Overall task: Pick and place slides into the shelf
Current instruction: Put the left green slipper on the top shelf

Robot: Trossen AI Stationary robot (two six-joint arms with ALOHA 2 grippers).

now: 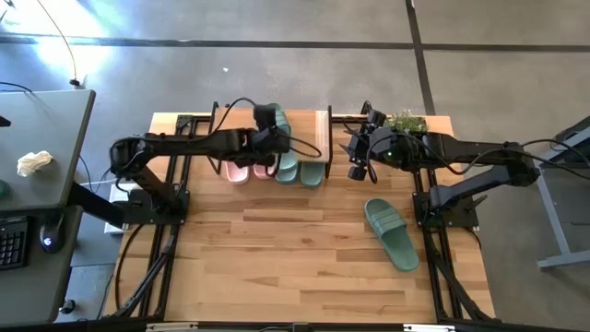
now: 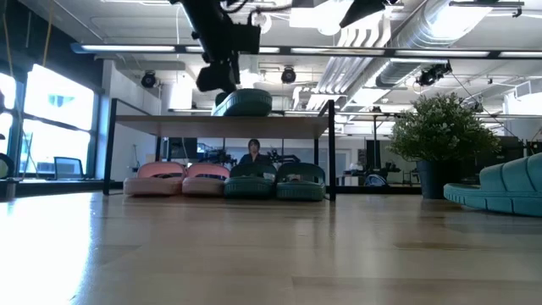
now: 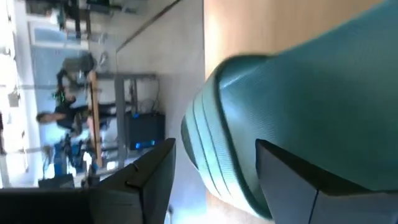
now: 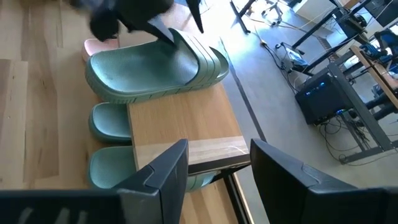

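Note:
The shelf (image 1: 321, 124) stands at the table's far middle. One dark green slide (image 4: 143, 68) lies flat on its plank top (image 4: 186, 118). My left gripper (image 3: 214, 144) is open at that slide's strap end (image 3: 208, 149), one finger on either side. A pink pair (image 2: 182, 180) and a green pair (image 2: 275, 180) rest on their soles on the table under the shelf. Another green slide (image 1: 392, 232) lies sole down at the table's right. My right gripper (image 1: 355, 164) hovers open just right of the shelf, holding nothing. My left gripper comes at the slide's strap end (image 4: 186, 46) from the table's left, slanting down. Its fingers (image 3: 292, 180) stand wide apart about the ribbed strap. Whether either finger touches the slide, I cannot tell. The slide lies flat on the plank.
A small potted plant (image 1: 406, 120) stands at the far right, behind my right arm. A grey desk (image 1: 37, 148) with a keyboard and mouse stands left of the table. A person (image 2: 252, 152) sits in the room beyond. The table's near half (image 1: 295, 267) is bare wood except for the green slide at its right.

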